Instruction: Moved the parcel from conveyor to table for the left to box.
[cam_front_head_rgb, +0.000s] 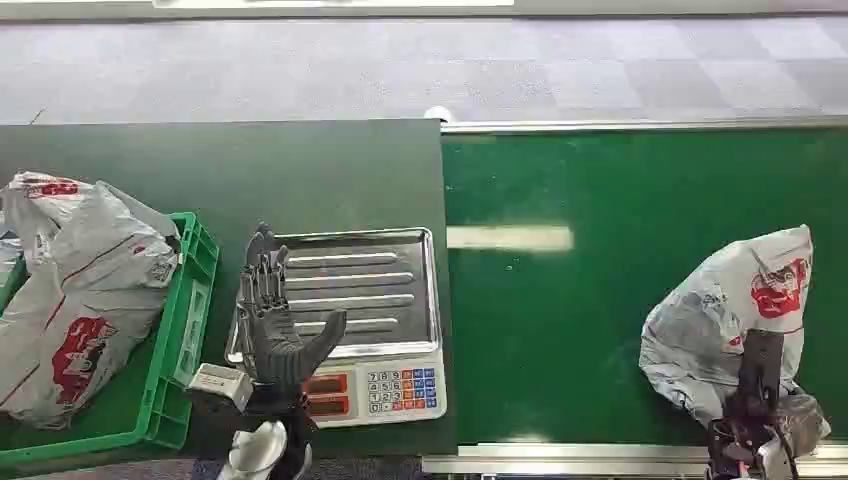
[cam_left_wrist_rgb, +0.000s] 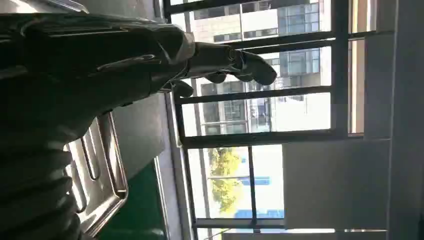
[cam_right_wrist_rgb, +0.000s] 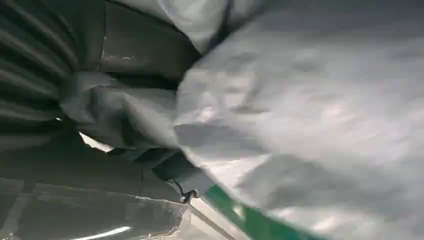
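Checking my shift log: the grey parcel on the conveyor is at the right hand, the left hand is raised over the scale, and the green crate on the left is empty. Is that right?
Not quite. The green crate already holds a grey parcel with red print, as the head view shows. The rest stands: the parcel on the conveyor is at the right hand, and the left hand is raised over the scale.

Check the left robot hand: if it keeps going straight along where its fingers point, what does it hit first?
Probably nothing at first. The left robot hand is open, fingers pointing forward over the left edge of the scale's steel tray. Beyond lies bare dark tabletop. Height above the tray is unclear, so it might graze the rim.
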